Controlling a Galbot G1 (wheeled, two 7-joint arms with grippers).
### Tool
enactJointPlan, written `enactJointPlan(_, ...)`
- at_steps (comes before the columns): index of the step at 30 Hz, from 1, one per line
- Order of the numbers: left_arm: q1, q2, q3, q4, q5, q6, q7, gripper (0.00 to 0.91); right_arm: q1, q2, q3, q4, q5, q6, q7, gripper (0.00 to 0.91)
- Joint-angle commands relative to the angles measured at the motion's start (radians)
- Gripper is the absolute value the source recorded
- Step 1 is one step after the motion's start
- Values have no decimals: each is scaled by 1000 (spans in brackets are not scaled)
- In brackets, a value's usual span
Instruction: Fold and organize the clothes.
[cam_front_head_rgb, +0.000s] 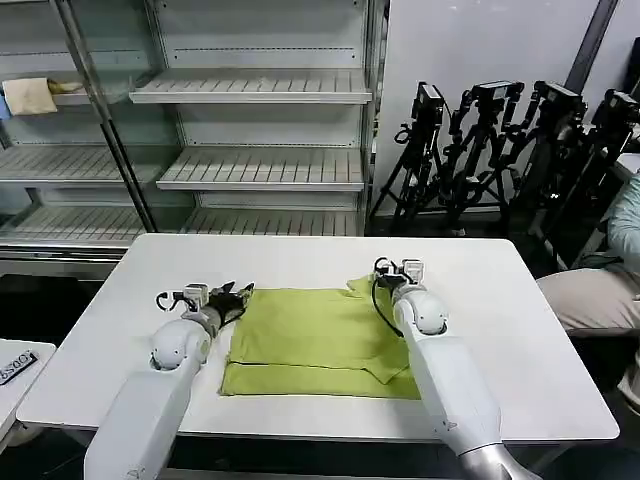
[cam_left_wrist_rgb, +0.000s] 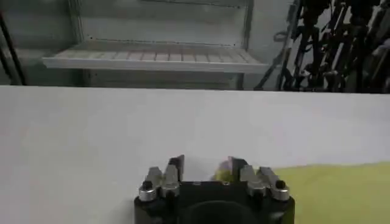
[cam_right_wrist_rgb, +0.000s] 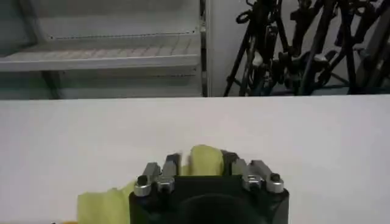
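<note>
The shirt (cam_front_head_rgb: 320, 342) lies partly folded in the middle of the desk (cam_front_head_rgb: 520, 330), its near edge already doubled into a band. The left gripper (cam_front_head_rgb: 236, 296) sits at the shirt's far left corner, and the right gripper (cam_front_head_rgb: 385, 283) at the far right corner.

In the right wrist view the right gripper (cam_right_wrist_rgb: 204, 159) is closed on a bunched piece of the shirt (cam_right_wrist_rgb: 204, 161), cloth standing up between the fingers. In the left wrist view the left gripper (cam_left_wrist_rgb: 207, 167) has its fingers parted with a gap between them, a scrap of the shirt (cam_left_wrist_rgb: 222, 175) beside one finger, so I judge it not yet pinched.

To do this step well, the left gripper should probably close on its corner before anything lifts, then both corners should rise together and level (an uneven lift would skew the fold), travelling toward the near edge.

The head view gives the shirt's whole outline and both arms; the wrist views alone show the fingers' hold.
</note>
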Motion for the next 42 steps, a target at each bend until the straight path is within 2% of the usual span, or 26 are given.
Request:
enactJointPlan(1,6,-5,5,9,-1,4,5,20,11,10,-1,-21,6,3,-1,0)
enactJointPlan(6,14,0,-1,5,-1,4,9,20,-7,11,-7,5,6,27,-13,0)
enactJointPlan(10,18,-1,-14,-2,-12,2,17,20,-39,-16,-21,91,36,41,-8,0)
enactJointPlan(17,50,39,-41,-145,-118,1,-23,20,-193,-141,-41,396,169,-7,27,0)
enactJointPlan(21,158,71,-45,-297,-135,2,-42,20,-311,-203,-16,551,189,-7,31,0)
enactJointPlan(26,275,73,-76,-433,-129,1,-62,20,-475,-247,20,697,202,-6,29,0)
enactJointPlan(32,384,67,-149,-524,-116,0,-66,20,-577,-260,39,785,167,6,24,0)
enactJointPlan(38,412,72,-229,-533,-118,-5,-51,10,-594,-258,50,799,155,20,26,0)
enactJointPlan(42,435,74,-227,-557,-122,-9,-48,20,-621,-262,51,825,141,21,25,0)
